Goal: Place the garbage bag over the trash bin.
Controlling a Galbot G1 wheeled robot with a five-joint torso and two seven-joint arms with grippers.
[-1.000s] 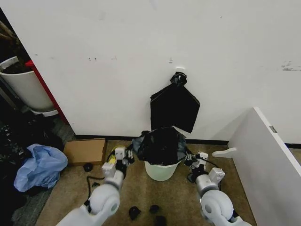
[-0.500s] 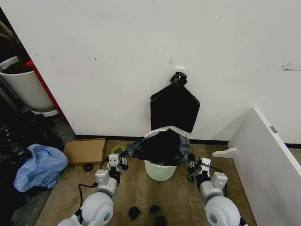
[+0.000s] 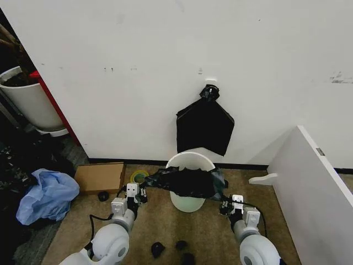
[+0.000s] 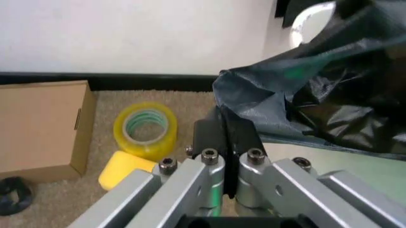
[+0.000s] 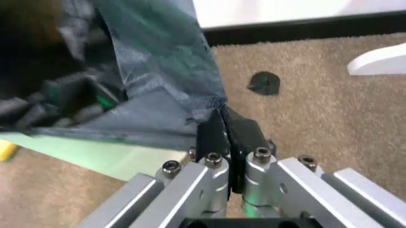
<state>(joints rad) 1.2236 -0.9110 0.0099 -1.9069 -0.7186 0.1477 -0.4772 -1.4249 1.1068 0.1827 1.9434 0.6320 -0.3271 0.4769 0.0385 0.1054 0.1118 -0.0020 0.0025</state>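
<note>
holding the garbage bag (image 3: 185, 183) stretched across the near rim of the trash bin (image 3: 190, 162), we keep the left gripper (image 3: 140, 194) and right gripper (image 3: 225, 205) clamped on its edges; we should lift evenly and carry the mouth past the far rim, so it will not slip

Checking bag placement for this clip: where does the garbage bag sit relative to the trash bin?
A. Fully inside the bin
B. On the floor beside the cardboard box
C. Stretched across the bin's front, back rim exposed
C: the garbage bag stretches between both grippers across the trash bin, whose back rim is bare.
</note>
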